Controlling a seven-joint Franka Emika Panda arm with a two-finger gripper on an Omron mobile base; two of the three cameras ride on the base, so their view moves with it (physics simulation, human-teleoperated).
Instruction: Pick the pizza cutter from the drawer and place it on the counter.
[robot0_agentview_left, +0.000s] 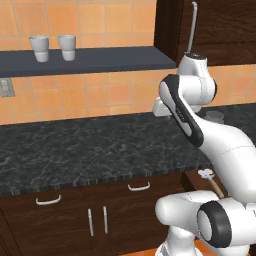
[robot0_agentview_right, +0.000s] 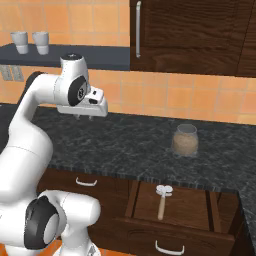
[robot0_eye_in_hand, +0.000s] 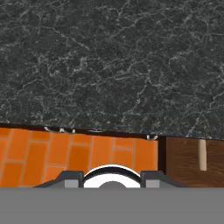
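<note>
End effector (robot0_agentview_right: 84, 116) above bench (robot0_agentview_right: 140, 145), grip state unclear; may hit bench edge descending toward pizza cutter (robot0_agentview_right: 162, 200) in drawer (robot0_agentview_right: 175, 220).

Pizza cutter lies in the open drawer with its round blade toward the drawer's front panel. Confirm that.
Not quite. The pizza cutter does lie in the open drawer, but the right base view shows its round blade toward the counter and its wooden handle toward the front panel.

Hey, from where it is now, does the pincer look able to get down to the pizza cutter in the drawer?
Probably yes. The drawer is pulled open and the pizza cutter lies uncovered inside; the pincer hovers over the counter, off to the side, with nothing between.
</note>
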